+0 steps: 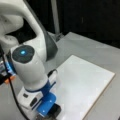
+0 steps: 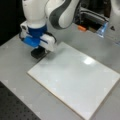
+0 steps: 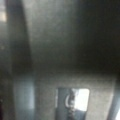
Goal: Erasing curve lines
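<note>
- The pincer [image 2: 38, 53] hangs low at the far left corner of the white board [image 2: 75, 80], pinching a black block eraser [image 2: 38, 53] that sits at the board's edge.
- In a front view the same pincer [image 1: 51, 112] is at the bottom, beside the near left side of the board [image 1: 85, 85].
- The curve lines [image 3: 68, 100] show only in the wrist view: a short pale squiggle on a small dark patch, beside a bright one, seen through a gap low in the dark mass that fills the view.
- In both front views the board's face looks plain white, and I cannot make out the squiggle there.
- The board is flat, rectangular and glossy, with a pale glare spot.
- The worktop [image 2: 15, 75] is smooth, dull grey.
- The arm [image 1: 27, 67] is rounded white plastic with blue parts near the wrist.
</note>
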{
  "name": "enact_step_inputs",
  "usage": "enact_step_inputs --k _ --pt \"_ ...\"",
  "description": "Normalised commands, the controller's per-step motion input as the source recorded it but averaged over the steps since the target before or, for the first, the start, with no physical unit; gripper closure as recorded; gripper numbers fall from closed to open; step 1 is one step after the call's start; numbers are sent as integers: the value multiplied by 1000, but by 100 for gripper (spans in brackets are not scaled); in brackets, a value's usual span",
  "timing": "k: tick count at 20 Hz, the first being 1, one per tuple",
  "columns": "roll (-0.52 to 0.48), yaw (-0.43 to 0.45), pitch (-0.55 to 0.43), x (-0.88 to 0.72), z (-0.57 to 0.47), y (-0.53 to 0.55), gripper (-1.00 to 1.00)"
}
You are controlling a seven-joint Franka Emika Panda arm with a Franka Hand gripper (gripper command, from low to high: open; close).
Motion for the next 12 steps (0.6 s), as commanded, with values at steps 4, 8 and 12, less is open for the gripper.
enact_step_inputs --k 4,8,12 --pt "223 -106 224 249 95 -238 100" --pt "162 -99 138 260 71 -297 100" --pt "121 -104 84 255 41 -288 100"
